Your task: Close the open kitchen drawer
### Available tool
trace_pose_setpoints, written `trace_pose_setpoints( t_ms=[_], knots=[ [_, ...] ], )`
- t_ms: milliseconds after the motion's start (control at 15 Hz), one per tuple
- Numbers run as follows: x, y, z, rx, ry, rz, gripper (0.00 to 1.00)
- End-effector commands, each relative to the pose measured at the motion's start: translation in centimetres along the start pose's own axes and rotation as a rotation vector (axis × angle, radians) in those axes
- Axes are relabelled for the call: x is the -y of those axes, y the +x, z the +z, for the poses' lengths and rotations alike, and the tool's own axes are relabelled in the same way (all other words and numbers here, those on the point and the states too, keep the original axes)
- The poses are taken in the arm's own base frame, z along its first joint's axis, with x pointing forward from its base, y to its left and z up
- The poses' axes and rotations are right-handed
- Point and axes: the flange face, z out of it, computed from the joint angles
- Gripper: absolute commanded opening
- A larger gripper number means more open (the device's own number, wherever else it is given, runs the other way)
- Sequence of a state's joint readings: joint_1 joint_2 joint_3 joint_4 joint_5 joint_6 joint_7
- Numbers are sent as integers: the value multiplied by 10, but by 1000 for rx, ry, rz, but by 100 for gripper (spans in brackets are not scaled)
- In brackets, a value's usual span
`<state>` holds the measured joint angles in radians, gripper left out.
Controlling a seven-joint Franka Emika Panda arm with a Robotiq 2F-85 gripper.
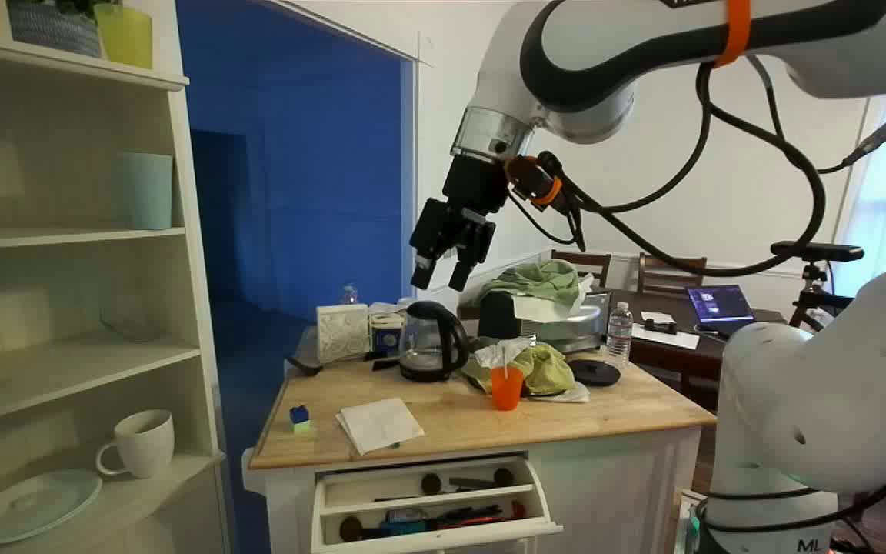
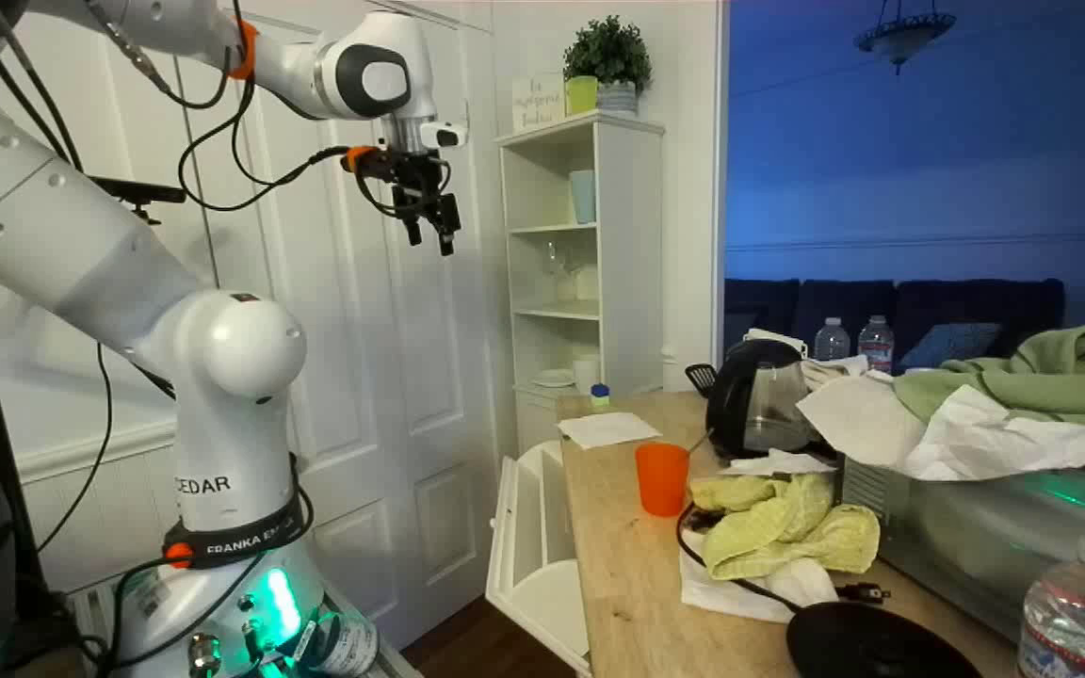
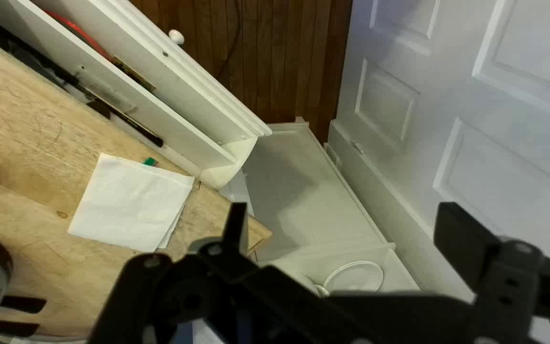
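Note:
The kitchen drawer [image 1: 504, 529] is white and stands open, tilted out from the front of the wood-topped island [image 1: 458, 431]. Dark utensils lie in its two rows. The drawer also shows open in an exterior view [image 2: 503, 541] and at the upper left of the wrist view [image 3: 208, 88], with a small white knob [image 3: 176, 37] on its front. My gripper [image 1: 441, 281] is open and empty, high above the island and apart from the drawer. It also hangs in the air in an exterior view [image 2: 430, 243]. In the wrist view its black fingers [image 3: 342, 215] are spread wide with nothing between them.
White napkins [image 1: 381, 425], a small blue-green block [image 1: 300, 418], a kettle [image 1: 421, 372], an orange cup [image 1: 506, 388] and a yellow-green cloth [image 1: 547, 369] lie on the island top. A white shelf unit [image 2: 629, 254] with cups and plates stands beyond. White doors [image 2: 354, 330] stand near the drawer's side.

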<state>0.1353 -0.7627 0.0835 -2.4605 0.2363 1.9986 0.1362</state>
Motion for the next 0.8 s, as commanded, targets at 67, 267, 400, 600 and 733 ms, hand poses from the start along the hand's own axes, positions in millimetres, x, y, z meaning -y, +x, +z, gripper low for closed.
trace_pose_setpoints(
  t_ms=[67, 267, 400, 600, 733],
  knots=[
    [0, 0, -1, 0, 0, 0, 100],
    [0, 0, -1, 0, 0, 0, 100],
    [0, 0, -1, 0, 0, 0, 100],
    [-5, -3, 23, -2, -91, 118, 100],
    [-11, -15, 48, 0, -147, 206, 100]
  ],
)
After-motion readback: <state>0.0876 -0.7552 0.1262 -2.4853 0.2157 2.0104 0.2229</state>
